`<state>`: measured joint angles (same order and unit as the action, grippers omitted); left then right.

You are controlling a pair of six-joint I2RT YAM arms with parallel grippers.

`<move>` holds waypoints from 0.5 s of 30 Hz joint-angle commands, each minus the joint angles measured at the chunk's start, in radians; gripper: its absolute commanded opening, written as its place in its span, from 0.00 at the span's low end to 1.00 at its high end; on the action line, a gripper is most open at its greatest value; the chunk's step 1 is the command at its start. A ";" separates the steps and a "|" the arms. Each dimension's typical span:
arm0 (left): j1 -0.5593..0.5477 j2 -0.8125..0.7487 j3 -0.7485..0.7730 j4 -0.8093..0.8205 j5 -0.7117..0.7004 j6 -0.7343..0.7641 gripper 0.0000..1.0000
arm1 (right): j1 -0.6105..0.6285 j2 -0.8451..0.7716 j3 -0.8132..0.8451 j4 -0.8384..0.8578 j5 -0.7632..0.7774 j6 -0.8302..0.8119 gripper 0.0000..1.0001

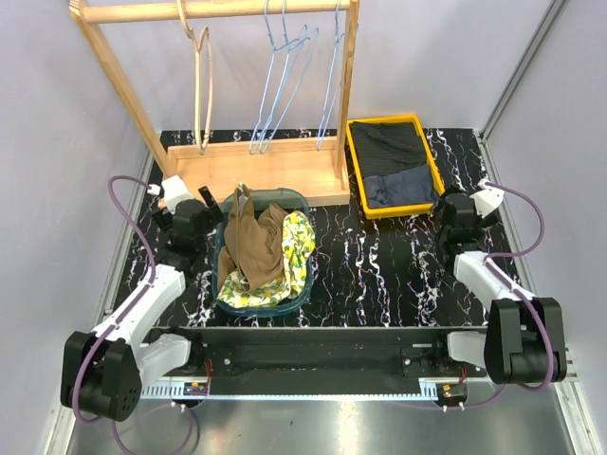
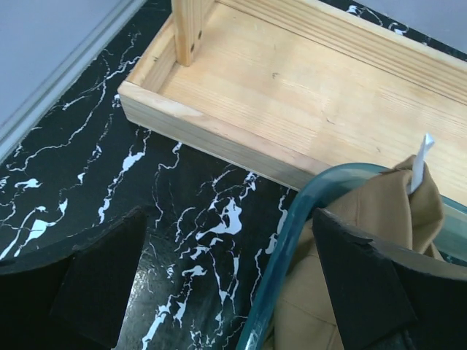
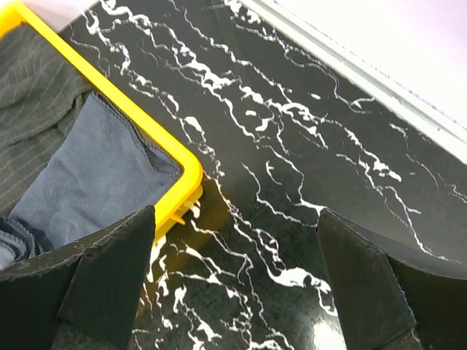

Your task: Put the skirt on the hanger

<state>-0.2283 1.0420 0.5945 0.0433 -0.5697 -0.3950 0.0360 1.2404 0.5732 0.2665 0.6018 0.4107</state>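
A brown skirt (image 1: 250, 239) lies on a yellow floral garment (image 1: 296, 248) in a teal basket (image 1: 305, 207) at centre left. Several hangers hang on the wooden rack at the back: a wooden one (image 1: 201, 66) and blue wire ones (image 1: 285, 57). My left gripper (image 1: 205, 205) is open and empty just left of the basket; in the left wrist view (image 2: 230, 281) its jaws straddle the basket rim (image 2: 292, 233), with the brown skirt (image 2: 379, 219) under the right finger. My right gripper (image 1: 448, 207) is open and empty beside the yellow tray; it also shows in the right wrist view (image 3: 237, 281).
The wooden rack base (image 1: 256, 166) stands behind the basket, close to the left gripper (image 2: 306, 80). A yellow tray (image 1: 353, 161) holds dark and blue folded clothes (image 1: 396, 166) at the back right; its corner (image 3: 186, 182) lies near the right gripper's left finger. Grey walls surround the marble table.
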 commanded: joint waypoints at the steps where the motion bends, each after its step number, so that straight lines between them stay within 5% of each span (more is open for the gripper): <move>1: -0.022 -0.051 0.048 0.004 0.053 -0.001 0.99 | -0.002 -0.100 0.022 -0.040 -0.033 0.060 1.00; 5: -0.026 -0.050 0.100 -0.025 0.155 0.047 0.99 | -0.002 -0.272 -0.192 0.319 -0.207 0.011 1.00; 11: -0.046 -0.053 0.156 -0.140 0.356 -0.008 0.99 | -0.002 -0.136 0.051 -0.084 -0.145 0.007 1.00; 15: -0.189 -0.097 0.150 -0.212 0.358 -0.048 0.99 | -0.002 -0.099 0.116 -0.199 -0.145 0.048 1.00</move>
<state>-0.3008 0.9939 0.7124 -0.0875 -0.3107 -0.3969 0.0357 1.1233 0.6109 0.2245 0.4576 0.4309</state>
